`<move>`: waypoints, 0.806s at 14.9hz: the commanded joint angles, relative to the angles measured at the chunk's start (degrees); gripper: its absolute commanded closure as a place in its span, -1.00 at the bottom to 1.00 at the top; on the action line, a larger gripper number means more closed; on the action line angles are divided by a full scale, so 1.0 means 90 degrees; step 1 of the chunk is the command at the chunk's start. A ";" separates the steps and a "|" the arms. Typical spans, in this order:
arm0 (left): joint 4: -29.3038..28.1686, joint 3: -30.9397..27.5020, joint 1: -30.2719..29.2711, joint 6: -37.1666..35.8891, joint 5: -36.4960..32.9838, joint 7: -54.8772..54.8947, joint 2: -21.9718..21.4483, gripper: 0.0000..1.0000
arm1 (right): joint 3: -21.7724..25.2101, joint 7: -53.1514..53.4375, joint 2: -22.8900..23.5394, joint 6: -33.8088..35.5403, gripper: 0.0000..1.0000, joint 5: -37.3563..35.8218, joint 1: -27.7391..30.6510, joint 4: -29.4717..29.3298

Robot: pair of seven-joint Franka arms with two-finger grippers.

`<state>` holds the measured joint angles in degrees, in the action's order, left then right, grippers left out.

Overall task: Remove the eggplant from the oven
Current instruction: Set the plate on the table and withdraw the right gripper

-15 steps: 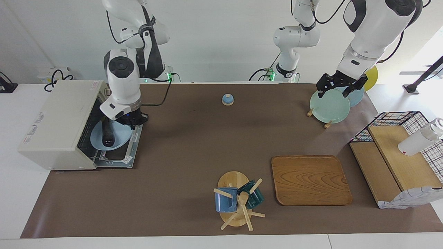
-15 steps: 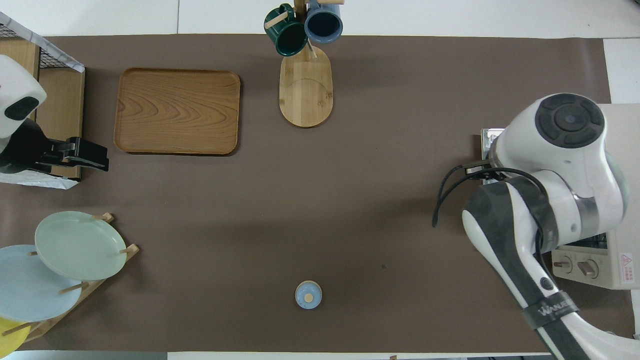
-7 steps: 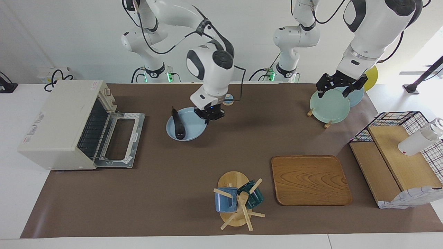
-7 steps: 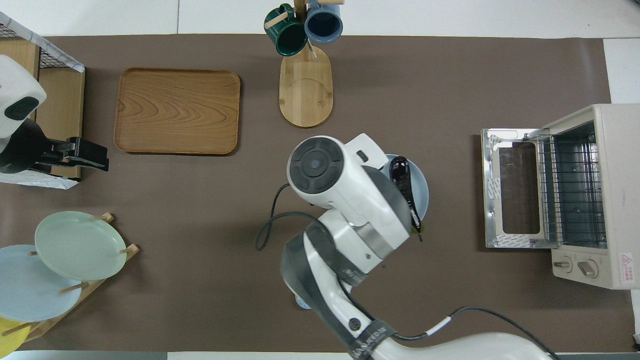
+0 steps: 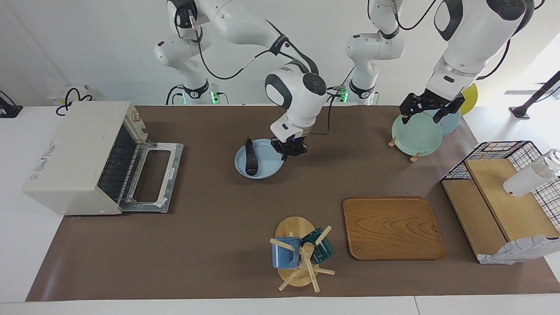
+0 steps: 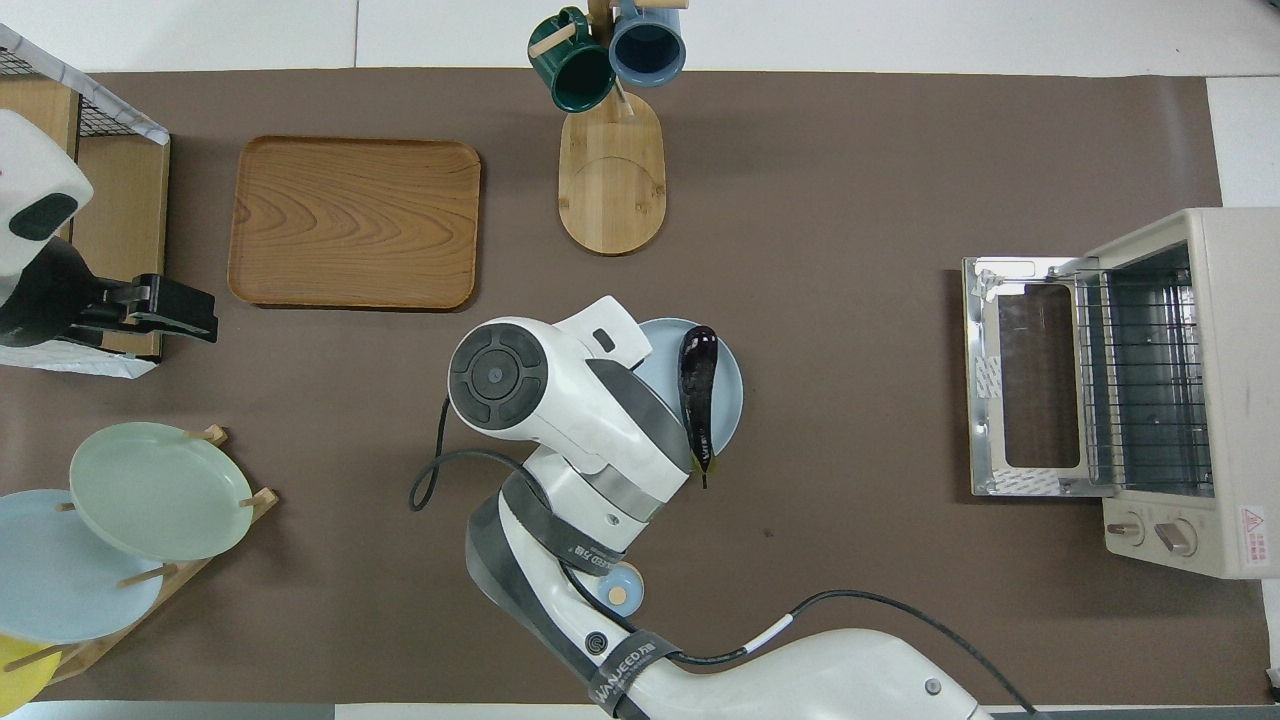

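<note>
The dark purple eggplant (image 5: 250,156) (image 6: 697,385) lies on a light blue plate (image 5: 267,168) (image 6: 728,392) over the middle of the brown mat. My right gripper (image 5: 287,150) is shut on the plate's rim at the side toward the left arm's end; in the overhead view its own wrist hides it. Whether the plate rests on the mat or hangs just above it I cannot tell. The cream oven (image 5: 72,153) (image 6: 1225,400) stands at the right arm's end, its door (image 5: 151,177) folded down and its wire rack bare. My left gripper (image 5: 431,109) (image 6: 190,310) waits open high up between the plate rack and the wire basket.
A plate rack with a green plate (image 5: 415,133) stands near the left arm's base. A wooden tray (image 5: 392,227), a mug tree (image 5: 302,258) and a wire basket with a wooden shelf (image 5: 503,192) sit farther out. A small blue bell (image 6: 617,590) shows under the right arm.
My right arm has drawn the plate with the eggplant out of the oven and carried it to the middle of the mat. The left arm has not moved.
</note>
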<state>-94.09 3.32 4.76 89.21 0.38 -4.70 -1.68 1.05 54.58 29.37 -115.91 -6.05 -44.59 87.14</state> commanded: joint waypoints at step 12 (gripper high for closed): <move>-0.0122 0.0080 -0.0050 -0.0039 -0.0149 0.0005 -0.0165 -1.00 | -0.0009 -0.1401 -0.0487 -0.0133 0.42 0.0575 0.0724 0.0219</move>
<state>-94.09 3.34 4.76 89.21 0.38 -4.70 -1.68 1.29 49.42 28.38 -122.67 -1.18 -42.18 88.95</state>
